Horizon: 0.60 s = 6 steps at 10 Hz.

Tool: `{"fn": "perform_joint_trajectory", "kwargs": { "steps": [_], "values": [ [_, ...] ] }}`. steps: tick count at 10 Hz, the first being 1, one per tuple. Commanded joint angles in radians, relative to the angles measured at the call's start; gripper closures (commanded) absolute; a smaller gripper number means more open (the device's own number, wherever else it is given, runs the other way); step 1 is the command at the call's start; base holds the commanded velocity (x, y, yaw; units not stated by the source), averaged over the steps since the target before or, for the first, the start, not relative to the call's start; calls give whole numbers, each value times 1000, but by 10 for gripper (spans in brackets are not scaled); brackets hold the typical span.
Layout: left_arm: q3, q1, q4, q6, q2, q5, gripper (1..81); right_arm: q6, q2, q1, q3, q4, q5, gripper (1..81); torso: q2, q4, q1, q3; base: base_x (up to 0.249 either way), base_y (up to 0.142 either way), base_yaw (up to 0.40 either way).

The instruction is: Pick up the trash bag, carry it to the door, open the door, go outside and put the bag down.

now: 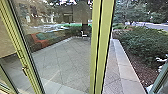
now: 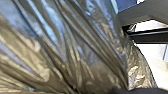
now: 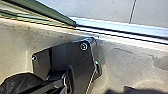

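Trash bag (image 2: 75, 45): sits right up against the left wrist camera, shiny and see-through-ish, folds pulled long and bunching together low down; dark crinkly plastic also pokes in beside the robot's gear in the right wrist view
Left jaws: honestly can't tell, spread or pressed together
Right jaws: same deal, can't tell
Door frame (image 1: 100, 45): yellowish green, doubled upright, stands pretty much straight ahead
Second upright (image 1: 18, 47): same colour, leans a bit over on the robot's left, with a small handle (image 1: 24, 71) on it
Glass (image 1: 60, 22): between those two uprights, with some reflections up top
Behind the glass: paving (image 1: 62, 62) in a diagonal grid, orange seat (image 1: 41, 43) near the left upright, small white chair (image 1: 84, 35) farther out
Right of the frame: pale stone edging (image 1: 127, 71) running away alongside brown ground (image 1: 137, 68) and leafy bushes (image 1: 147, 41)
Threshold (image 3: 120, 33): bright strip with dark lines, near the robot's dark base plate (image 3: 72, 60)
Floor (image 3: 130, 65): greyish, scuffed, stained in spots
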Motion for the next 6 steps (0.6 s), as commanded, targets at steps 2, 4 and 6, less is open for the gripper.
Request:
{"fn": "perform_joint_trajectory", "kwargs": {
  "steps": [2, 4, 6],
  "values": [
    [7, -35, -1, 7, 5, 73, 811, 12, 214, -164, -201, -82, 227, 10, 0, 0, 0, 0, 0, 0, 0],
    [5, -36, -1, 7, 4, 64, 811, 9, 311, -204, -304, -84, 236, 10, 0, 0, 0, 0, 0, 0, 0],
    [-4, -43, -2, 7, 2, 64, 811, 6, 399, -234, -391, -98, 240, 10, 0, 0, 0, 35, 0, 0, 0]
  ]
}}
